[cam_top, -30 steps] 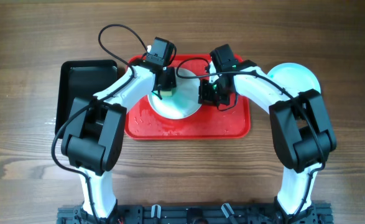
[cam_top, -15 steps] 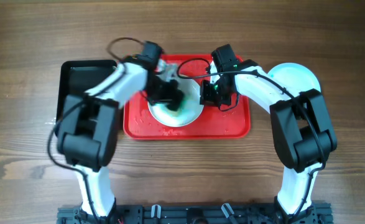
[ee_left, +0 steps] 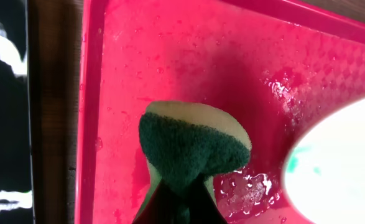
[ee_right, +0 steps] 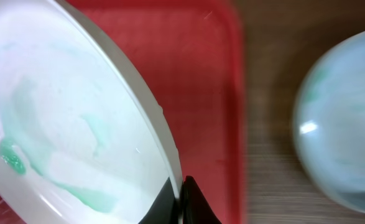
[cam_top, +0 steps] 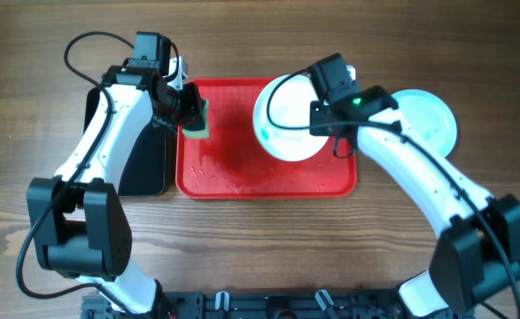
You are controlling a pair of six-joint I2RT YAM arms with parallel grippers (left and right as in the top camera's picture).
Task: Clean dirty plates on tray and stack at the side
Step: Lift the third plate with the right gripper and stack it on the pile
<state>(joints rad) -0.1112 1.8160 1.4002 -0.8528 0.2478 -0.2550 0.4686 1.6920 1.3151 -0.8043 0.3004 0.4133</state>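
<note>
My left gripper (cam_top: 189, 113) is shut on a green and yellow sponge (cam_top: 196, 118) and holds it over the left end of the red tray (cam_top: 242, 177). In the left wrist view, the sponge (ee_left: 191, 146) hangs above the wet tray (ee_left: 170, 56). My right gripper (cam_top: 320, 124) is shut on the right rim of a white plate (cam_top: 284, 120), which it holds tilted above the tray's right half. The right wrist view shows green smears on this plate (ee_right: 64, 124) and the jaws (ee_right: 181, 196) pinching its rim. One mint-blue plate (cam_top: 430, 120) lies on the table to the right of the tray. No third plate shows.
A black tray (cam_top: 144, 168) lies just left of the red tray, partly under my left arm. Water drops lie on the red tray's floor. The mint-blue plate also shows in the right wrist view (ee_right: 341, 118), beyond the tray's rim (ee_right: 235, 93).
My left gripper has pulled the sponge off the plate and moved it to the tray's left end. My right gripper has lifted the white plate and moved it right.
</note>
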